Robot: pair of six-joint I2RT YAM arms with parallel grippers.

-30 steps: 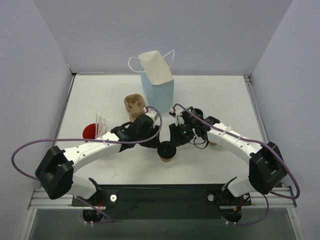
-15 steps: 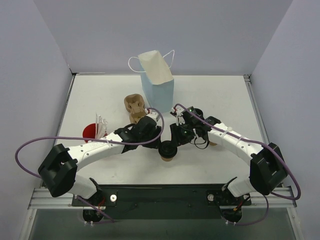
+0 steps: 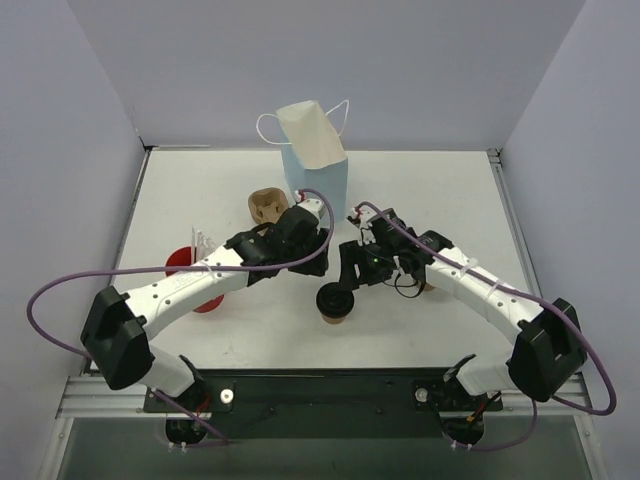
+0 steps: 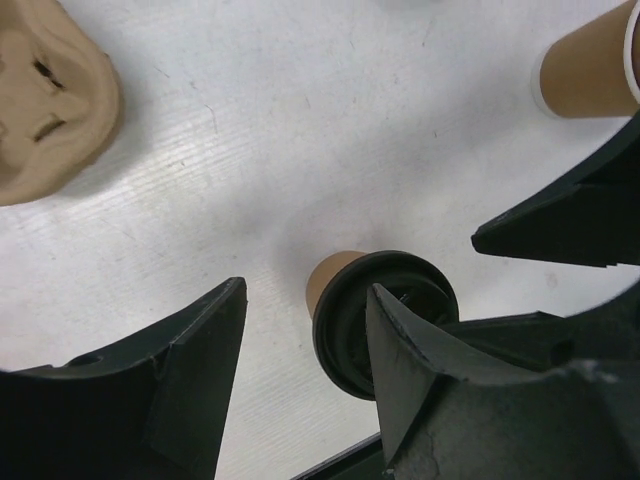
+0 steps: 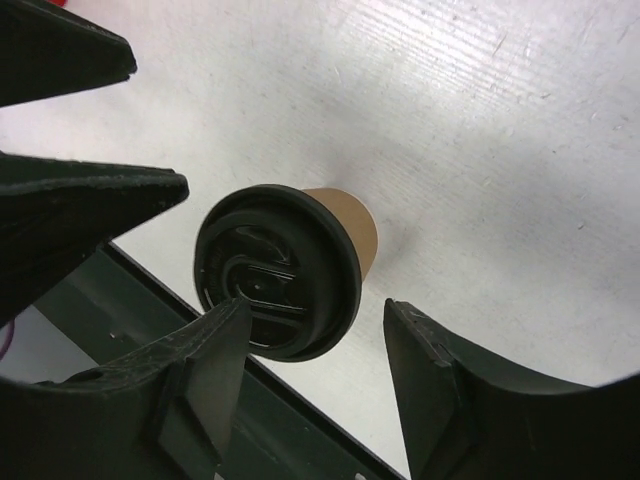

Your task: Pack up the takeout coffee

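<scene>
Hiding under left arm: much of red cup (image 3: 183, 262) by bench left edge, and near part of pulp tray (image 3: 263, 204). Second brown cup (image 4: 585, 70) cut off at frame edge, top not readable. White bench (image 3: 200, 190) with faint grain; pale lilac walls on three sides; blue bag (image 3: 318, 178) upright near far edge. Kraft cup (image 3: 335, 303) upright mid-bench toward near edge, long axis vertical, black lid up. Left gripper (image 4: 305, 292) spread wide, empty. Right gripper (image 5: 318, 305) parted above lid, gripping nothing.
</scene>
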